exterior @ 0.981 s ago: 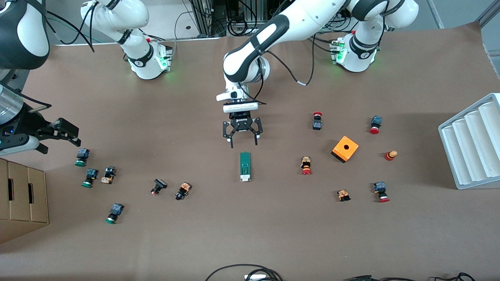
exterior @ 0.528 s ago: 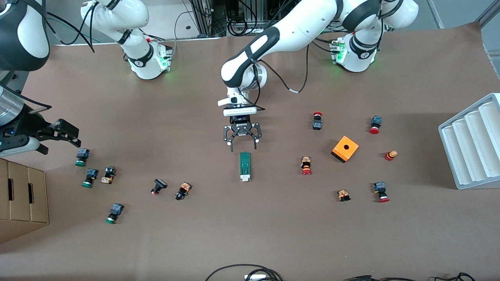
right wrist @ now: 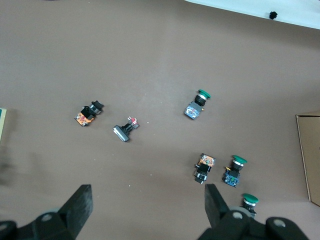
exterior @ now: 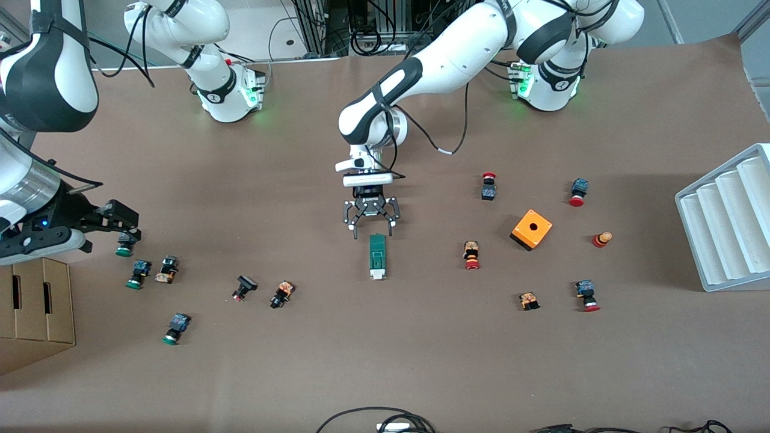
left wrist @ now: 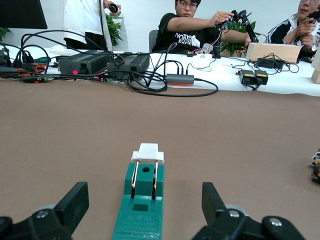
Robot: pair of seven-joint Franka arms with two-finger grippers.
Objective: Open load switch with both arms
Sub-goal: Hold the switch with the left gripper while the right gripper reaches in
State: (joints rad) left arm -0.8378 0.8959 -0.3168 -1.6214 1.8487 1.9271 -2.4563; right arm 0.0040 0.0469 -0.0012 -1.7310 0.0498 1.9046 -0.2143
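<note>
1. The load switch (exterior: 377, 257) lies flat near the middle of the brown bench (exterior: 385, 361), its long axis running toward the front camera, with its white sliding piece at the end nearer that camera.
2. The left end effector (exterior: 372, 229) hangs low just over the switch's green end, the end farther from the camera. Its fingers stand apart and hold nothing.
3. In the left wrist view the switch (left wrist: 141, 202) sits between the two spread fingers (left wrist: 74, 205), with the white piece at the end away from the wrist. The fingers do not touch the switch.
4. The right end effector (exterior: 123, 225) is up over the right arm's end of the bench, above a green-capped button (exterior: 125, 248). Its fingers are also apart and empty.
5. The right wrist view looks down on green-capped buttons (right wrist: 197, 105) and small black parts (right wrist: 125, 130) scattered on the bench, all clear of the fingers (right wrist: 80, 205).
6. A cardboard box (exterior: 36, 313) stands at the right arm's end of the bench, nearer the camera than the right end effector.
7. An orange cube (exterior: 532, 229) with a hole in its top sits toward the left arm's end, with red-capped buttons (exterior: 471, 255) spread around it.
8. A white ribbed tray (exterior: 728, 216) rests at the edge of the left arm's end.
</note>
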